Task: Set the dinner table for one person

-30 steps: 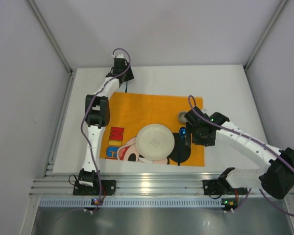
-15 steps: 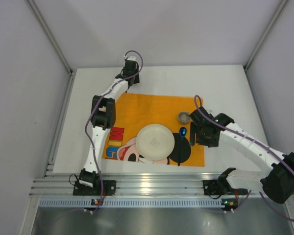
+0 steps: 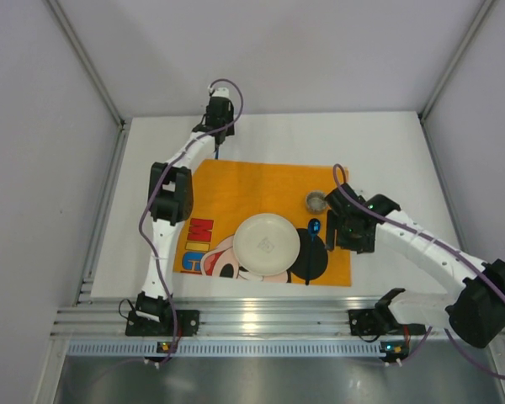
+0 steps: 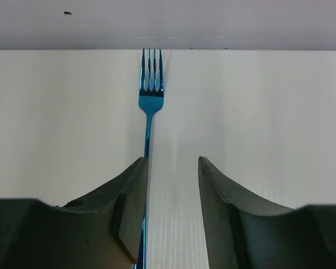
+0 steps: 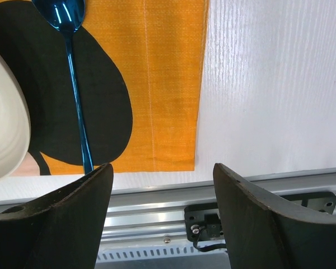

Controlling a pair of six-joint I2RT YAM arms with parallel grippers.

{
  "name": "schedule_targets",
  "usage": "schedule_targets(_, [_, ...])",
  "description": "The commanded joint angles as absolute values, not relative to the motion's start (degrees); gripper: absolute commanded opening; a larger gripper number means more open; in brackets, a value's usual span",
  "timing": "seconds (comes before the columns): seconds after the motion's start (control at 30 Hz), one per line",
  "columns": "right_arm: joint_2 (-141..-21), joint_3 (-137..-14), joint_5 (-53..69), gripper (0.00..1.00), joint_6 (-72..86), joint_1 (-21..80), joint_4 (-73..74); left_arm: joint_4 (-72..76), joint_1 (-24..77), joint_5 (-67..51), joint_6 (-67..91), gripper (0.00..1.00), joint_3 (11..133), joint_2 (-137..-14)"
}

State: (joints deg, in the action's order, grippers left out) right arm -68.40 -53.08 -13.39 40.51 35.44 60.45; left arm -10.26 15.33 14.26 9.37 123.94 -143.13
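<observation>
A blue fork (image 4: 150, 95) lies on the white dinner table (image 3: 387, 151), tines toward the back wall; in the top view only its handle (image 3: 216, 151) shows. My left gripper (image 4: 172, 159) hangs over it at the table's far edge (image 3: 219, 118), open, with the handle running along the inner face of the left finger. A blue spoon (image 3: 314, 226) lies on the orange placemat (image 3: 252, 189) to the right of a white plate (image 3: 266, 242). My right gripper (image 5: 161, 168) stands open and empty just right of the spoon (image 5: 75, 95), near the placemat's front right corner.
A small metal cup (image 3: 316, 200) stands on the placemat behind the spoon. An aluminium rail (image 3: 252, 320) runs along the near edge. Grey walls close in the back and both sides. Bare table (image 5: 269, 84) lies right of the placemat.
My left arm has swung right and reached farther back over the fork, and its jaws have narrowed a little. My right gripper has drawn slightly right, away from the spoon.
</observation>
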Motion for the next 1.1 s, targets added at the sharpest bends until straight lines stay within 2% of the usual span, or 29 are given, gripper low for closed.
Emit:
schedule_targets(0.0, [-69.0,-52.8,-13.4,0.72,40.0,34.8,58.8,-8.9,14.7,16.0,8.6,0.47,126.0,-141.1])
schedule_targets(0.43, [-70.5,-53.3,-13.4,0.72,38.8,34.5,58.6,-14.6,12.4,11.8,12.9,0.47,133.1,-149.5])
schedule_targets(0.53, [-71.1,-53.3,-13.4,0.72,38.6,34.3,58.4,-15.8,11.9,9.8,13.4,0.42,134.2,-151.0])
schedule_targets(0.7, [-71.9,-53.8,-13.4,0.71,38.3,34.1,58.2,-16.9,11.9,8.9,12.4,0.41,134.5,-152.0])
schedule_targets(0.8, [-72.4,-54.1,-13.3,0.71,38.3,33.9,58.1,-18.4,11.7,9.3,12.4,0.36,135.2,-152.8])
schedule_targets(0.83, [-72.6,-54.1,-13.2,0.71,38.3,33.9,58.0,-18.9,11.6,9.2,12.3,0.30,135.4,-153.5])
schedule_targets(1.03, [-73.6,-54.7,-13.2,0.71,38.3,33.8,57.8,-22.3,11.0,8.1,13.3,0.20,137.2,-155.8])
schedule_targets(1.07, [-73.7,-54.6,-13.0,0.71,38.4,33.8,57.7,-22.6,10.8,7.6,13.4,0.15,137.9,-156.3])
